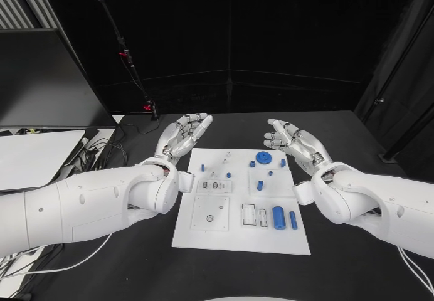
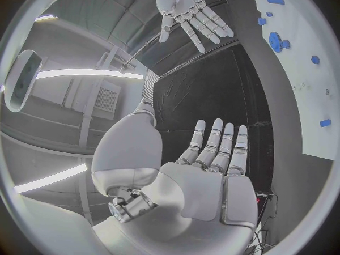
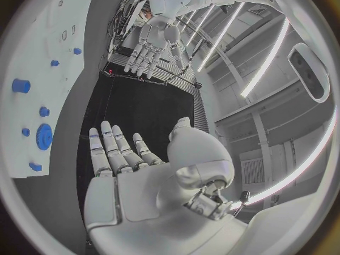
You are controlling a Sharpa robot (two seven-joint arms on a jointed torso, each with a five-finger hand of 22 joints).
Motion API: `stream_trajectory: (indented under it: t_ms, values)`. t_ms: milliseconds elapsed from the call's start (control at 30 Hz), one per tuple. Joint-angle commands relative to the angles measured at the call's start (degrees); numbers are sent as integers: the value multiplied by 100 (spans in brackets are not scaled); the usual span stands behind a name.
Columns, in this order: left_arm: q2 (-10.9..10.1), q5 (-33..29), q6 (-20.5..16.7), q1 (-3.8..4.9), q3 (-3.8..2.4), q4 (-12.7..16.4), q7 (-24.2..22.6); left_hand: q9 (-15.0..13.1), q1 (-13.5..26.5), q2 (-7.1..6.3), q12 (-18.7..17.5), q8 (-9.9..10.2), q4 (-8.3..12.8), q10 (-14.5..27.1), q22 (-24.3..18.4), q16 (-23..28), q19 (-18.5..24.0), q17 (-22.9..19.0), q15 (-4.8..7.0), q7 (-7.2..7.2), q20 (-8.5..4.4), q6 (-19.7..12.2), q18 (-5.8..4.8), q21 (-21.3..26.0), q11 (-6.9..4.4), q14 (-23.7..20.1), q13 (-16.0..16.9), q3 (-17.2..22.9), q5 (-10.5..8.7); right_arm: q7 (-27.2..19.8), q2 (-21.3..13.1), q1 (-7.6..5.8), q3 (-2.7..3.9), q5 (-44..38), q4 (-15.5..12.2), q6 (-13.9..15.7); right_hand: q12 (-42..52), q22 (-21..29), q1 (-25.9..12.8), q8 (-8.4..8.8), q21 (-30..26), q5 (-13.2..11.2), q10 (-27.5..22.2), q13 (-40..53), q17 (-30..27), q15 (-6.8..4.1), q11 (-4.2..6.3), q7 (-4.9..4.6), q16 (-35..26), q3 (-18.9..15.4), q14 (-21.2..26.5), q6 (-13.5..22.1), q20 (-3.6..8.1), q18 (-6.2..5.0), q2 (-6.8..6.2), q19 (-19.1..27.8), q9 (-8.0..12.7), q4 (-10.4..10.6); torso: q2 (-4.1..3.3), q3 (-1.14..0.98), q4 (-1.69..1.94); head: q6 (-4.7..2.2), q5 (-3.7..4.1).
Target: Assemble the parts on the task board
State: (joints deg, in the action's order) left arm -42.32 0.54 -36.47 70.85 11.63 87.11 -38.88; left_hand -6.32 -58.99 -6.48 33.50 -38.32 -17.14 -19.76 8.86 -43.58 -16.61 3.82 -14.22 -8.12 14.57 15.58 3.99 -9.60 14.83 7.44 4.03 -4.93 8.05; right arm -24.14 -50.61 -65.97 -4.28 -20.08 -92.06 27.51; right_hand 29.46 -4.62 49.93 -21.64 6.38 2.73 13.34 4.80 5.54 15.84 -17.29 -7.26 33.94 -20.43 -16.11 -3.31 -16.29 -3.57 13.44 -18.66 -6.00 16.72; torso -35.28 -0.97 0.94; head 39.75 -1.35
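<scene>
The white task board (image 1: pixel 237 235) lies in the middle of the black table. Blue parts sit on it: a round disc (image 1: pixel 263 157) near the far edge, small pegs (image 1: pixel 202 167) around it, and a large cylinder (image 1: pixel 278 217) with a thin pin (image 1: pixel 293 219) nearer me. My left hand (image 1: pixel 184 135) hovers flat above the board's far left corner, fingers straight and spread, holding nothing. My right hand (image 1: pixel 294 142) hovers above the far right corner, likewise spread and empty. In the left wrist view my left hand (image 2: pixel 212 170) faces the right hand (image 2: pixel 187 8); the right wrist view shows my right hand (image 3: pixel 124 170) facing the left hand (image 3: pixel 157 39).
A dark monitor (image 1: pixel 41 75) and a white pad (image 1: pixel 32 157) stand at the table's left with cables (image 1: pixel 101 152) beside them. A cable stand with red clips (image 1: pixel 135 75) rises behind the board. Bare black tabletop (image 1: pixel 352 276) lies around the board.
</scene>
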Motion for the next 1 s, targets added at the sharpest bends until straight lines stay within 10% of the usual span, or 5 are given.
stream_trajectory:
  t_ms: [33,700,867,1000]
  values:
    - [9,48,96,10,-5,7,-1818,8,-7,62,23,-26,1,-12,9,-29,-8,-4,-4,-874,46,-50,82,-27,-10,-22,-8,36,-12,129,-33,-44,8,-184,11,-211,83,-21,80,-43,58,9,59,7,-22,-11,9,-780,44,-39,-73,-7,2,-110,4,-104,12,-5,-98,14,17,-12,33]
    - [14,48,121,18,-7,18,-1808,21,-14,115,42,-48,3,-16,19,-40,-18,-4,-17,-876,64,-48,86,-44,-7,-13,-12,67,-9,357,-59,-398,10,-677,386,-564,542,-380,465,-412,891,31,461,-104,-183,-266,72,-510,161,-9,-1800,13,119,-296,92,-2015,137,-10,-409,1,173,-107,164]
    - [24,48,129,20,-8,13,-1809,25,-16,131,48,-55,4,-16,22,-44,-22,-4,-24,-877,73,-48,87,-50,-5,-8,-13,77,-6,372,19,-518,11,-941,613,-581,706,-648,699,-733,1592,79,902,-110,103,-736,421,-196,555,33,-3795,-18,253,-635,85,-3358,167,-7,-459,-7,207,-116,162]
    - [34,48,138,23,-8,4,-1800,28,-19,142,53,-60,4,-19,23,-46,-21,-4,-27,-878,78,-48,89,-52,-2,-7,-14,84,-2,347,72,-589,11,-1170,778,-581,746,-1079,843,-963,2479,114,1342,-116,700,-1079,711,-56,1533,34,-5345,-77,537,-691,83,-4436,193,-8,-482,-14,241,-113,157]
